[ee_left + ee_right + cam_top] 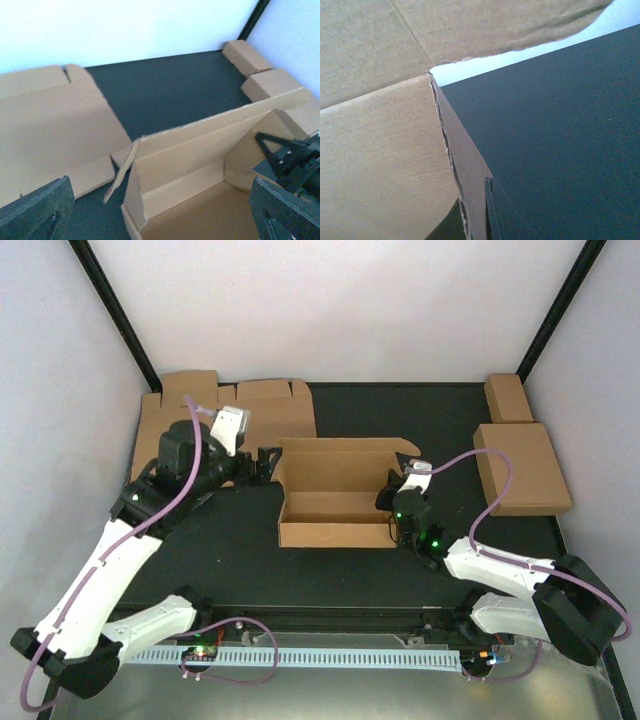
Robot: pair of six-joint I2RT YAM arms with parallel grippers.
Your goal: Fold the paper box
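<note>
On the black mat (pixel 400 410), flat cardboard blanks (pixel 280 415) lie at ten o'clock, a small oblong box (pixel 508 398) at one, a larger folded box (pixel 522 467) at two, a white slotted strip (pixel 330 655) at six.

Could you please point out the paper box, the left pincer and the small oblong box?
paper box (pixel 335 535): top view, front wall
left pincer (pixel 270 466): top view, between fingertips
small oblong box (pixel 508 398): top view, top face

2 arms, left arm (pixel 100 575) and right arm (pixel 500 565): white moulded links, black joint housings, black bases. 1 lilac cable (pixel 178 495) loops along each; green indicator lights (pixel 432 538) glow at right wrist. White camera block (pixel 230 425) on left wrist; left gripper (pixel 160 205) has flat matte-black fingers (pixel 37 212).
</note>
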